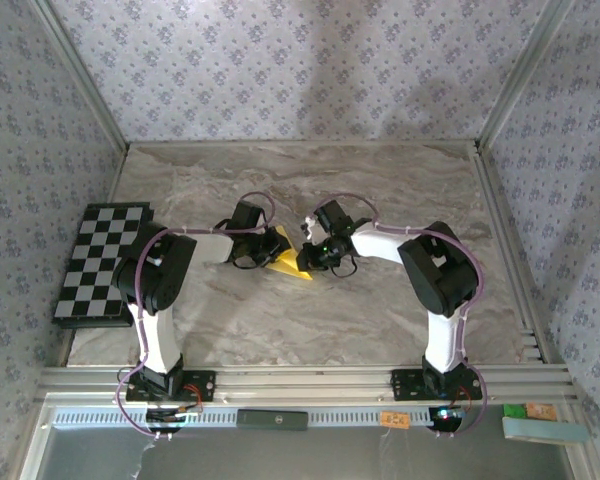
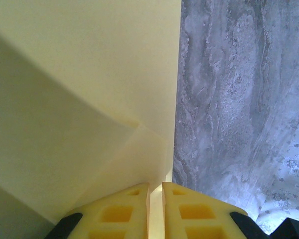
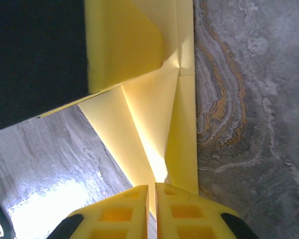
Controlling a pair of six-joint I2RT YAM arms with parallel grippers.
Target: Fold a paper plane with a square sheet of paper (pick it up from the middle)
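**A:** Where's the yellow paper (image 1: 286,258)?

**B:** At the middle of the counter (image 1: 380,190), between the two arms, folded into a creased wedge. From above, its point aims toward the near right, and its long axis runs diagonally from far left to near right. I can't tell whether it touches the surface.

**A:** And the tools?

**B:** The left tool (image 1: 264,250) is slightly open at the paper's left side; its yellow fingers (image 2: 132,201) are near a thin edge. The right tool (image 1: 306,254) is at the opposite side, with its pads (image 3: 172,199) slightly open at a fold.

**A:** Materials?

**B:** The paper is thin, matte and plain yellow, with crisp creases and overlapping flaps. The counter is marble-patterned. A flat black-and-white checkered board (image 1: 100,260) lies at the left edge.
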